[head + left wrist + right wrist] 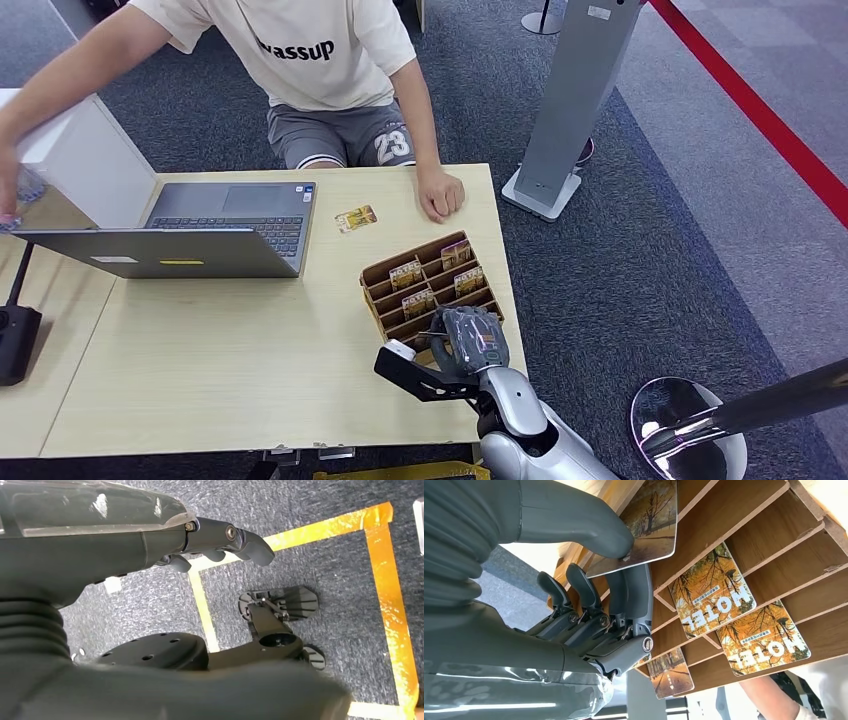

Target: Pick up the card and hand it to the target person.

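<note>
A brown slotted card rack (pixel 378 277) stands near the table's right edge, with several orange "HOTEL" cards (pixel 406 273) in it. My right hand (pixel 470 338) is over the rack's near end. In the right wrist view this hand (pixel 589 605) pinches one card (pixel 649 525) between its thumb and fingers at the rack (pixel 744 520), while other cards (pixel 711 592) lie in their slots. Another card (pixel 356 218) lies loose on the table beside the laptop. The person (pixel 320 60) sits across the table, one hand (pixel 440 192) resting on it. My left hand (pixel 220 540) hangs over the floor holding nothing.
An open laptop (pixel 215 235) takes up the table's left middle, with a white box (pixel 85 160) behind it. A black device (pixel 15 340) sits at the left edge. A grey kiosk stand (pixel 570 100) and a chrome post base (pixel 690 430) stand on the carpet to the right.
</note>
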Motion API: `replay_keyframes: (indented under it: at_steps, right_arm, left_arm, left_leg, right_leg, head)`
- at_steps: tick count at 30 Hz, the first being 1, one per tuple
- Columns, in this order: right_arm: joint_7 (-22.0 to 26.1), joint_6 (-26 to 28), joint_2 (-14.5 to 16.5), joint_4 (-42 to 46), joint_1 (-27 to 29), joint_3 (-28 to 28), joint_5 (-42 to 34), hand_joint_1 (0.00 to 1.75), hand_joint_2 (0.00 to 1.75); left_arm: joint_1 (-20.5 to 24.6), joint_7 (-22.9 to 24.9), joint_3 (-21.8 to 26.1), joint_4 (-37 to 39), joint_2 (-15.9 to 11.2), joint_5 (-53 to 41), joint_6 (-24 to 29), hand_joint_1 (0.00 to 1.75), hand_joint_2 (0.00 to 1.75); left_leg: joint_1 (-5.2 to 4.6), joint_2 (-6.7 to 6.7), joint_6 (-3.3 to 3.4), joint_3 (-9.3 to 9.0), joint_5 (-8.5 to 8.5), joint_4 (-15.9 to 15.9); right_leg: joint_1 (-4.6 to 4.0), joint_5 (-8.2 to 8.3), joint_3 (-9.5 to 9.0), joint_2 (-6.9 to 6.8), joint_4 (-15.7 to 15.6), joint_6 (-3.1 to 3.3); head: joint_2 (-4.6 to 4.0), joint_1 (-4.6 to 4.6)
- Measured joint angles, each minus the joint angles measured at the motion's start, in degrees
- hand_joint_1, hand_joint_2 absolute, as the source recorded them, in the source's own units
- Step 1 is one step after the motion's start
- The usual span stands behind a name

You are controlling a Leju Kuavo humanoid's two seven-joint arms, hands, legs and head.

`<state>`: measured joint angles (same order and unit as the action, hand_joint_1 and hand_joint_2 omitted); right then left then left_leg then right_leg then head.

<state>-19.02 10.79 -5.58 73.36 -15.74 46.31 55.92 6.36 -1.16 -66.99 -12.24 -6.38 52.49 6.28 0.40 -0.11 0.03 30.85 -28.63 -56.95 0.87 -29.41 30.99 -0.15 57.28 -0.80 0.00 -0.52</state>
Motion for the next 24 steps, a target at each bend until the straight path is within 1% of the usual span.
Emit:
replay_keyframes:
  at_steps: [6,8,14,17,20,24]
  right_arm:
    - [0.2,0.0,0.0,0.0,0.0,0.0,-0.2,1.48,1.75]
    - [0.7,-0.5,0.0,0.1,0.0,-0.1,-1.5,1.48,1.75]
    - [3.2,-5.6,-0.3,2.8,-0.3,-0.7,-11.5,1.48,1.75]
    - [3.7,-7.1,-0.9,5.4,-0.5,-1.2,-15.0,1.48,1.75]
    - [4.3,-6.3,-1.7,9.2,-0.9,-1.7,-16.4,1.48,1.75]
    - [5.4,-1.6,-2.2,14.8,-1.1,-2.5,-13.6,1.48,1.75]
  left_arm:
    - [0.0,-0.9,0.0,0.0,0.0,-0.4,-0.3,0.0,1.75]
    - [0.0,-0.8,0.0,0.0,0.0,-0.2,-0.3,0.0,1.75]
    - [0.0,-0.6,0.0,0.0,-0.1,0.1,-1.2,0.0,1.75]
    - [0.0,-0.6,0.0,0.0,-0.2,0.2,-1.3,0.0,1.75]
    - [-0.1,-0.6,0.0,0.0,-0.2,0.5,-1.3,0.0,1.75]
    - [-0.2,-0.7,0.0,0.0,-0.2,1.1,-1.3,0.0,1.75]
  left_leg:
    - [0.0,0.0,0.0,-0.01,0.0,0.0]
    - [0.0,0.0,0.0,-0.01,0.0,0.0]
    - [0.0,0.0,0.0,0.0,0.0,0.0]
    - [0.0,0.0,0.0,0.01,0.0,0.0]
    - [0.0,0.01,0.0,0.01,0.0,0.0]
    - [0.0,0.0,0.0,0.01,0.0,0.0]
  right_leg:
    - [0.0,0.0,-0.01,0.0,0.0,0.0]
    - [0.0,0.0,-0.01,0.0,0.0,0.0]
    - [0.0,0.0,0.0,0.0,0.0,0.0]
    - [0.0,0.0,0.01,0.01,0.0,0.0]
    - [0.0,0.0,0.02,0.01,0.0,0.0]
    - [0.0,0.0,0.02,0.0,0.0,0.0]
  head:
    - [0.0,-0.01]
    - [0.0,-0.01]
    - [0.0,0.03]
    - [0.0,0.02]
    - [0.0,-0.03]
    - [0.0,-0.03]
